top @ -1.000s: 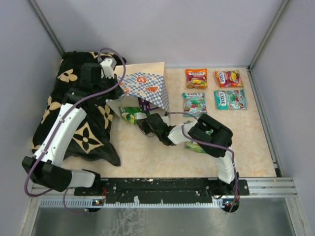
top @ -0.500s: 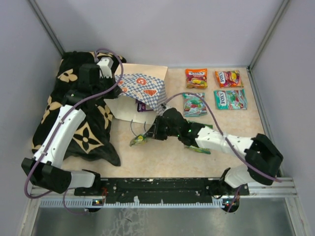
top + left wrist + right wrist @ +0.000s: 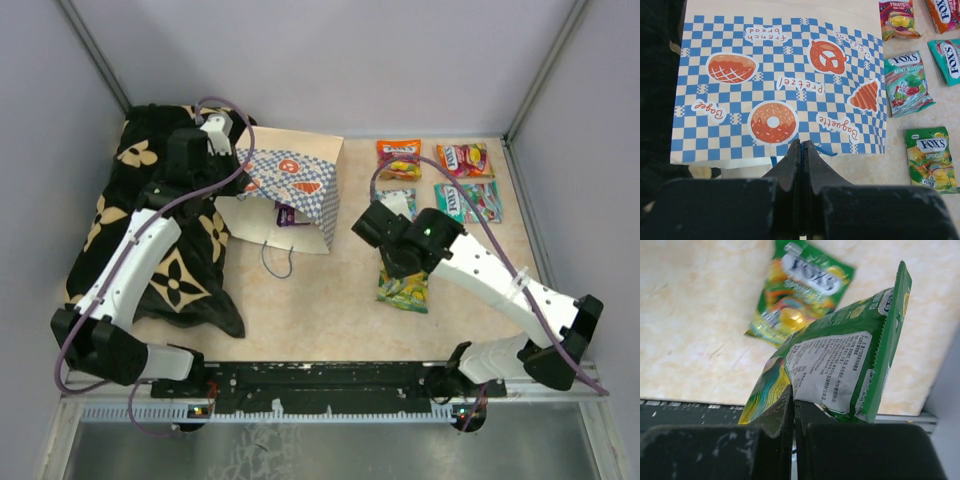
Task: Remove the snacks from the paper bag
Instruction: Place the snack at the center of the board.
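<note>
A beige stone-patterned tabletop [image 3: 330, 305] sits between plain grey walls [image 3: 330, 60], with a black metal rail [image 3: 330, 378] along its near edge. The cream paper bag with blue-white checks [image 3: 290, 190] lies beside a black flower-patterned cloth [image 3: 160, 260]. The left gripper [image 3: 801, 148] is at the bag's checkered edge, jaws pressed together. The right gripper [image 3: 792, 402] is clamped on a glossy green candy packet [image 3: 840, 370], and a second green packet [image 3: 800, 295] lies flat on the table beyond it. Four more candy packets [image 3: 468, 200] lie at the far right.

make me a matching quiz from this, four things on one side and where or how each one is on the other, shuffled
1 paper bag
2 black cloth
3 orange packet
4 right gripper

a shut on a green packet
b at the far left
c back row, left of the red packet
d in the middle, blue checks showing

Pairs: 1-d, 2-b, 3-c, 4-a
</note>
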Robot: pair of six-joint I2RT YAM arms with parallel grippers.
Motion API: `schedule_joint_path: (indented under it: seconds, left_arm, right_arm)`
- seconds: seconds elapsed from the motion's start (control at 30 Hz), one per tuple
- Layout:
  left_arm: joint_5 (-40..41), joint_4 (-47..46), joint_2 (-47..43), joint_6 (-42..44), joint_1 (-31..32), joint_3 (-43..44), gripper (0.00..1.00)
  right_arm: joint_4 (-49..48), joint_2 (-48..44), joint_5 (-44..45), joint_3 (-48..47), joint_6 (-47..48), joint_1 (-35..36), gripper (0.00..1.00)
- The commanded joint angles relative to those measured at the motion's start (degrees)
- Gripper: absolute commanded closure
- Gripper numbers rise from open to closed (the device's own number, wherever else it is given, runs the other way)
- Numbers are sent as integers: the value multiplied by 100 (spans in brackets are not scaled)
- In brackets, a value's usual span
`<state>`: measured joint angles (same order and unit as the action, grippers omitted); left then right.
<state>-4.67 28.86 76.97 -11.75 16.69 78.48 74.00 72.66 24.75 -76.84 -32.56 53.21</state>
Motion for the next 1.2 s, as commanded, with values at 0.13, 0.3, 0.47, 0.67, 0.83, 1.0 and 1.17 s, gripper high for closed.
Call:
schedule_joint_path:
  seconds: [0.13,0.3,0.47,0.67,0.83,1.0,1.17]
  left_arm:
    - [-240,-124,469,276,-51,315,100]
    - [-644,-256,524,227,-51,300,100]
    - [-754,-276,590,209,-52,331,100]
    - [-839,-323,680,183,-54,311,100]
    - [-1059,-402,813,158,-49,302,100]
    - [-1197,-477,851,95,-37,198,100]
    - [-1122,-486,820,64,-34,199,100]
  right_arm:
    - [1162,1025,2223,-1609,744,-557,100]
    - [1050,1888,2678,-1592,993,-1542,100]
    - [424,2555,2986,-1490,1540,-2627,100]
    - [-562,2024,3164,-869,1807,-3594,100]
    - [-1636,1608,3209,205,2402,-3819,100]
    - [-2205,1894,2815,1124,2293,-3871,100]
    - [-2447,2375,2625,1494,1915,-3871,100]
